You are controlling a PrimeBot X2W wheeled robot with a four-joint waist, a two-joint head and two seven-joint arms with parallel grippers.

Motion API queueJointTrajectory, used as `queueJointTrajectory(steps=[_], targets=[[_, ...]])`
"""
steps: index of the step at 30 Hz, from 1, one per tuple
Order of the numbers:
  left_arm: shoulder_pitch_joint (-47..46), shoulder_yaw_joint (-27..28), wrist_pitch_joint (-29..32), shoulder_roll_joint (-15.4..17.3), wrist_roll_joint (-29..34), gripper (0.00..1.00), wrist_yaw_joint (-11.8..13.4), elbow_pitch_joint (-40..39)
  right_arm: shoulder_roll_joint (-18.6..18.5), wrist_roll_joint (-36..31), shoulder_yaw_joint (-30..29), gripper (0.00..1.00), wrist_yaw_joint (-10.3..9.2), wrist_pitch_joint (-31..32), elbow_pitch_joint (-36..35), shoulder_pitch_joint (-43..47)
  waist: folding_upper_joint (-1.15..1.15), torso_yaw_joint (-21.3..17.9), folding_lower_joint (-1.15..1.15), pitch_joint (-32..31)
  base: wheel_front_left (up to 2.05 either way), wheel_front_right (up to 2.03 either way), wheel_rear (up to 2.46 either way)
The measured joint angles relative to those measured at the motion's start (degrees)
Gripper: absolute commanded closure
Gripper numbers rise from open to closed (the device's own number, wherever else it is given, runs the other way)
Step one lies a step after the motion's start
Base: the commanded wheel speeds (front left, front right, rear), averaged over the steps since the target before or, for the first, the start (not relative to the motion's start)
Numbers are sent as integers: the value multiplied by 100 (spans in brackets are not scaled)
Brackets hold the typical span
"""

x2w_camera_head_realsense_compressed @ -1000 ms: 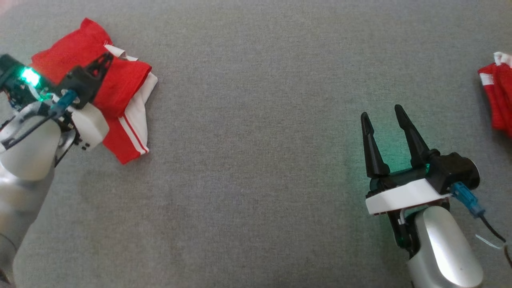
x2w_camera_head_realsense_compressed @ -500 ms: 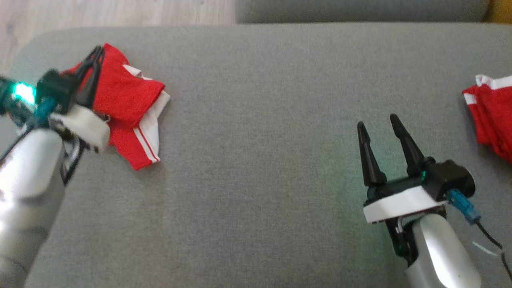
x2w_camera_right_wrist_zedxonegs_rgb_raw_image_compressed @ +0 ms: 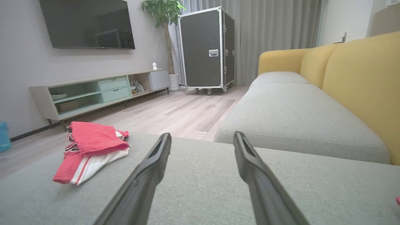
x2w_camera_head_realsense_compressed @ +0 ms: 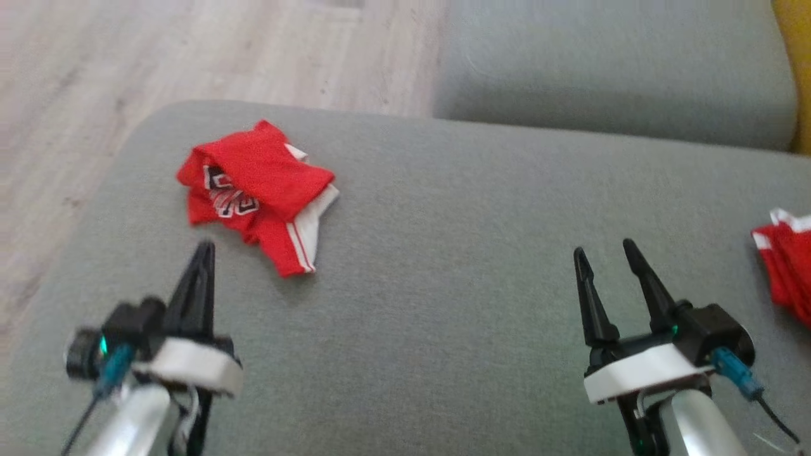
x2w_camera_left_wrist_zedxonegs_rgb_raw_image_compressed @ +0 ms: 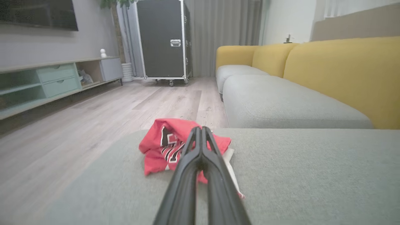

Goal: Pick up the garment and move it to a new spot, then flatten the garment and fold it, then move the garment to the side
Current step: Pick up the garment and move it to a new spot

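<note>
Left gripper [x2w_camera_head_realsense_compressed: 206, 248] is nearest, low left over the grey cushion [x2w_camera_head_realsense_compressed: 443, 329]. Its fingers are pressed together with nothing between them, and it is clear of any fabric. Can't tell if it touches the cushion. Right gripper [x2w_camera_head_realsense_compressed: 603, 250] is low right, fingers spread, empty, over bare cushion. Further out, the garment [x2w_camera_head_realsense_compressed: 256, 190] lies as a crumpled red bundle near the cushion's far-left corner, apart from both grippers. Lettering shows on its left part and a white-striped hem pokes out on the near right. In the left wrist view my fingertips line up straight at it. A second red pile [x2w_camera_head_realsense_compressed: 782, 266] sits at the right edge, well apart. Beyond the corner are wood floor [x2w_camera_head_realsense_compressed: 190, 50] and another grey seat [x2w_camera_head_realsense_compressed: 602, 69].

My read: the garment is still crumpled, so it has yet to be moved, flattened and folded. To move it, I'd open the left fingers first and come in low from the near side. I'd pinch the folded red edge through all layers, not the loose hem, and slide it rather than lift. Stop short of the rounded corner, where it could slip to the floor. Right gripper stays parked.
</note>
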Motion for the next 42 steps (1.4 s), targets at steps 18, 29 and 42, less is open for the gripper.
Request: queueJointTrajectory(steps=[18, 29, 42], targets=[[1497, 1234, 0, -965, 627, 0, 3, -711, 3, 142, 160, 0, 0, 0, 56, 277, 0, 279, 2, -359, 0, 0, 0], [320, 708, 303, -550, 1613, 0, -584, 168, 4, 14, 105, 0, 1, 1, -40, 153, 0, 114, 2, 197, 0, 0, 0], [-2438, -287, 1243, 51, 2491, 0, -1257, 1973, 0, -171, 29, 0, 1, 0, -129, -616, 0, -257, 4, 1364, 0, 0, 0]])
